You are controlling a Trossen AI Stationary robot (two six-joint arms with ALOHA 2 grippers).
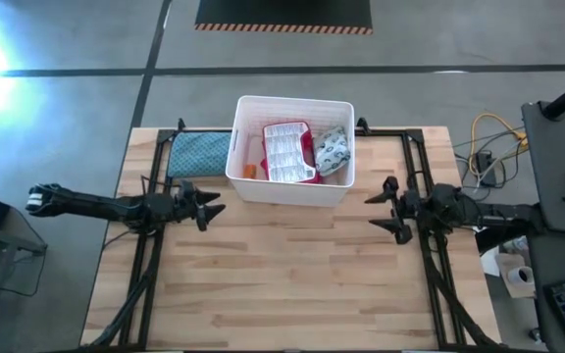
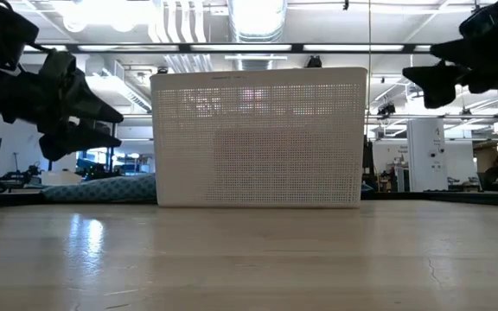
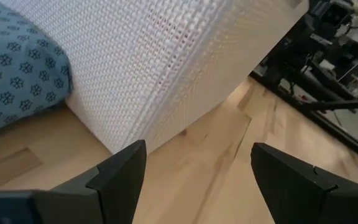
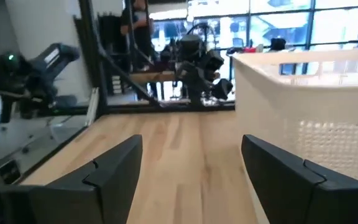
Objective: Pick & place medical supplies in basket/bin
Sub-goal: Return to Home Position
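**A:** Container?
**B:** White bin [image 1: 284, 192], one, upright at the far middle of the desk [image 1: 292, 279].

**A:** Contents?
**B:** Red-edged case [image 1: 288, 152] with a clear ribbed front, in the centre. Grey-white pouch [image 1: 333, 152], just beside the case on the right arm's side. Small orange item [image 1: 249, 171] on the left arm's side, kind not discernible.

**A:** Outside the bin?
**B:** Blue quilted pad [image 1: 198, 154], flat on the desk, up against the bin's wall on the left arm's side.

**A:** Arms?
**B:** Left end effector [image 1: 214, 206], fingers apart, empty, above the desk near the bin's front left corner. Right end effector [image 1: 373, 211], fingers apart, empty, above the desk off the bin's front right corner. Neither touches the bin.
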